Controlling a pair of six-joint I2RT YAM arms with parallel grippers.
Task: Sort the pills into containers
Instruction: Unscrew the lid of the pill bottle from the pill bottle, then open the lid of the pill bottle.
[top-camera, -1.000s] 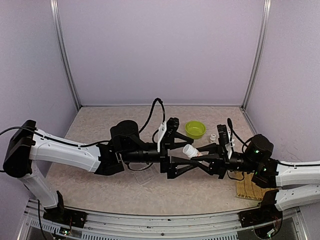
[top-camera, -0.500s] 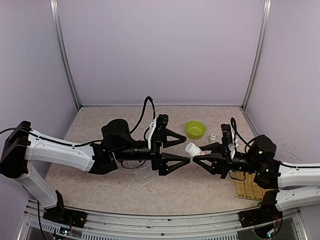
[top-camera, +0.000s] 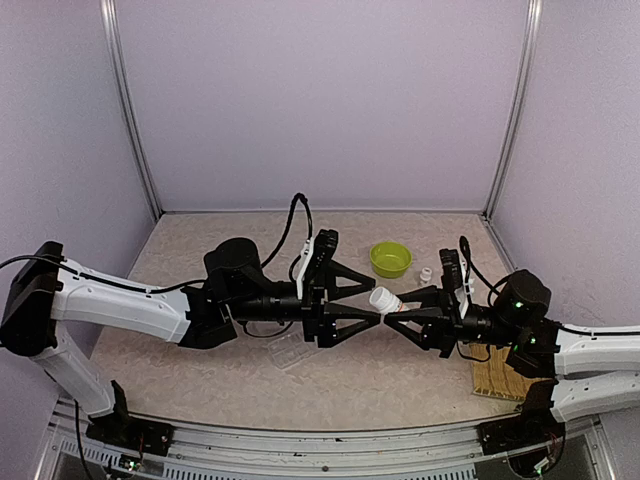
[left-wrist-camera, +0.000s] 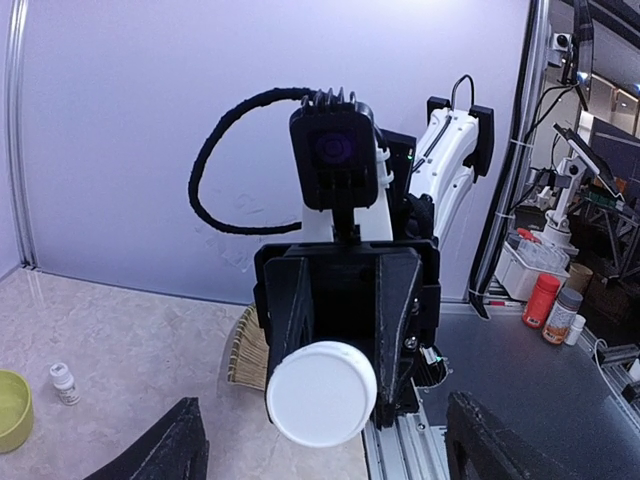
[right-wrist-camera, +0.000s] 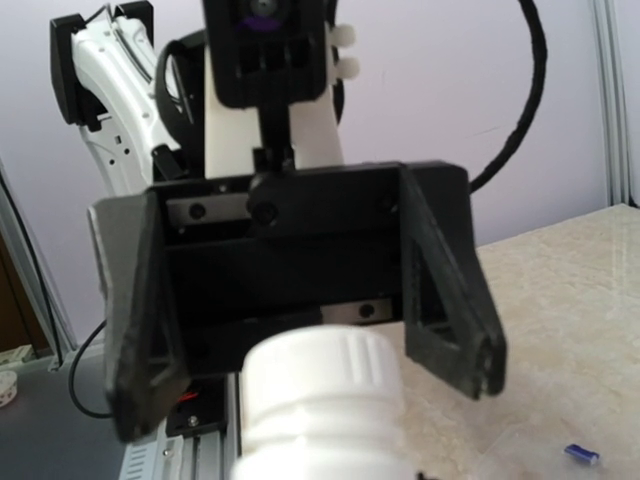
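Narrowed since before yet still open, the left claw (top-camera: 378, 304) is set about the ribbed cap (right-wrist-camera: 320, 370), judged the surest hold on the probably light, slick white bottle (left-wrist-camera: 320, 392) clamped in the right claw (top-camera: 398, 310), the pill box (top-camera: 287, 352) being left lying below the left claw.

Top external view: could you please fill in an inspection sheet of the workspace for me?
Surface: beige marbled table.
Job's things: clear pill box flat by the left arm; one blue pill, loose or boxed cannot tell.
Clutter: green bowl, small bottle, slatted mat.
Grippers: right gripper shut on white bottle; left gripper open around its cap.
Cables: black cable looped behind left wrist.
Surroundings: lilac walls; metal corner posts and front rail.
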